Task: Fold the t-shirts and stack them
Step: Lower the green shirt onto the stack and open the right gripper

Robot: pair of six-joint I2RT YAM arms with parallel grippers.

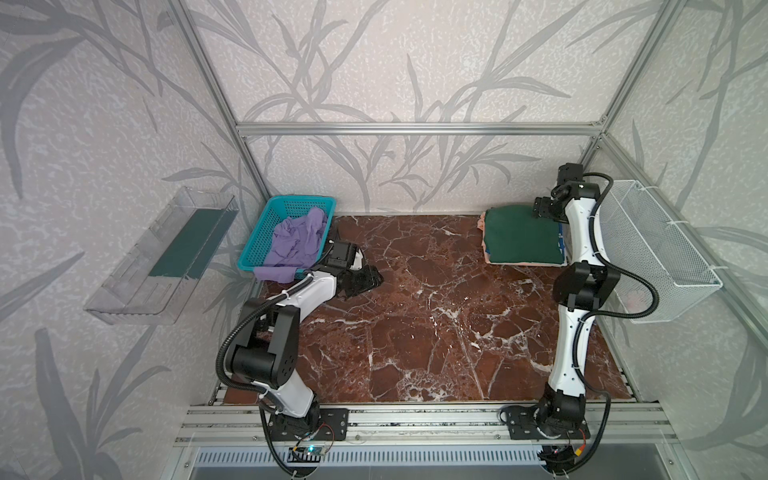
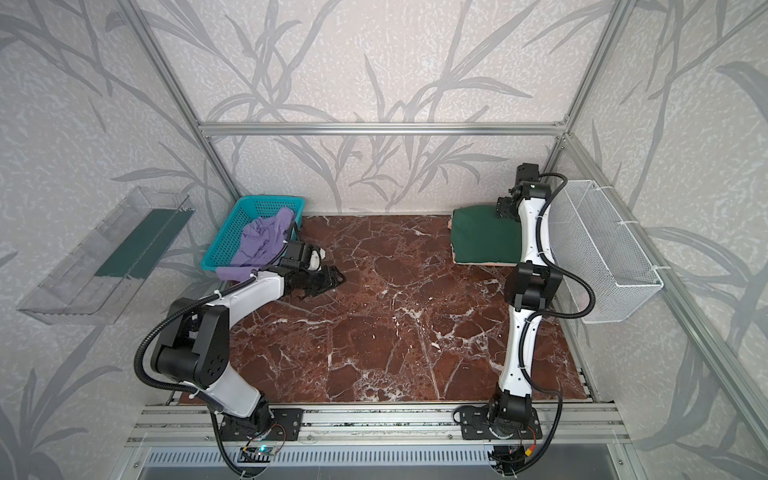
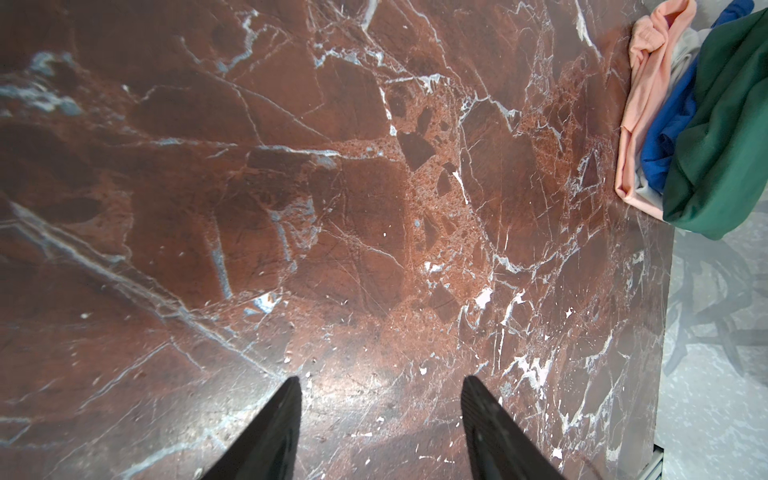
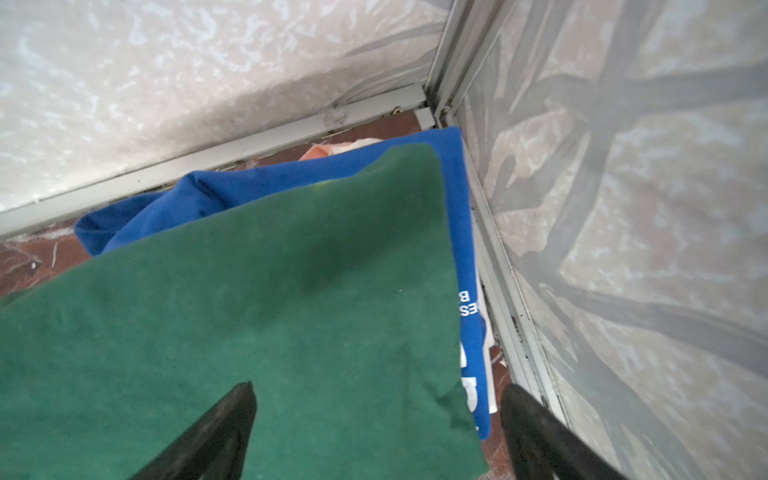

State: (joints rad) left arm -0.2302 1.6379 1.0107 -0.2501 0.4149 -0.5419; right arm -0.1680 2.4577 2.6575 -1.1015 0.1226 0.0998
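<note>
A folded dark green t-shirt [image 1: 521, 241] [image 2: 484, 235] tops a stack at the table's back right corner. Under it lie a royal blue shirt [image 4: 455, 174] with white lettering and a peach shirt [image 3: 642, 104]. My right gripper [image 4: 378, 387] [image 1: 540, 210] hovers open over the green shirt's far right corner, one finger above the cloth, the other past its edge by the wall frame, holding nothing. A crumpled lavender shirt [image 1: 297, 245] [image 2: 262, 245] spills out of the turquoise basket. Beside that basket my left gripper [image 3: 381, 380] [image 1: 365, 282] stands open and empty over bare marble.
The turquoise basket [image 1: 259, 232] sits at the back left of the red marble table [image 1: 436, 311]. A white wire mesh basket [image 1: 660, 249] hangs on the right wall, close to my right arm. A clear plastic tray [image 1: 162, 257] hangs on the left wall.
</note>
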